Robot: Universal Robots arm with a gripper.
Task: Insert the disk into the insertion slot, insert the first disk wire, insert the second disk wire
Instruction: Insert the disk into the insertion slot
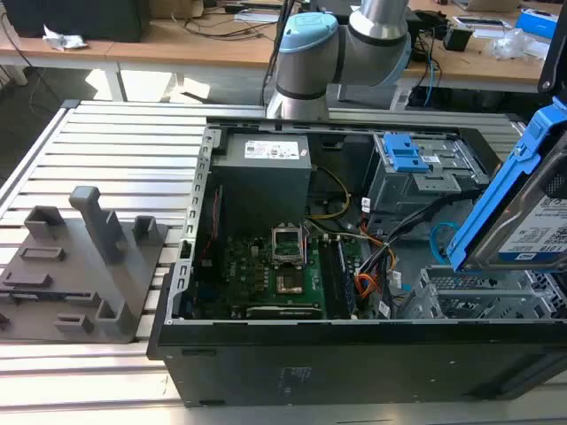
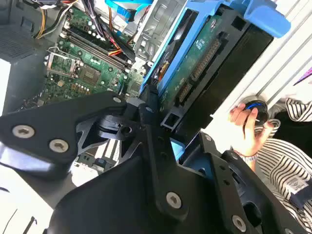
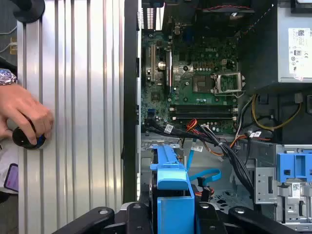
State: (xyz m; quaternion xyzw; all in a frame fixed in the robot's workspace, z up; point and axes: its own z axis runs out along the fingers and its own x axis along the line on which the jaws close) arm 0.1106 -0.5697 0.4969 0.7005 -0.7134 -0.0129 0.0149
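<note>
The disk, a grey drive with a white label in a bright blue carrier, hangs tilted in the air at the exterior view's right. It is above the insertion slot, a silver perforated cage in the open computer case. My gripper is shut on the disk, whose green circuit board faces the second wrist view. In the first wrist view the blue carrier sits between my black fingers, over the case's corner. A loose blue flat cable and a bundle of black and orange wires lie beside the cage.
Inside the case are the motherboard, a power supply and a grey cage with a blue latch. A grey fixture stands on the slatted table at the exterior view's left. A person's hand rests on a round black knob.
</note>
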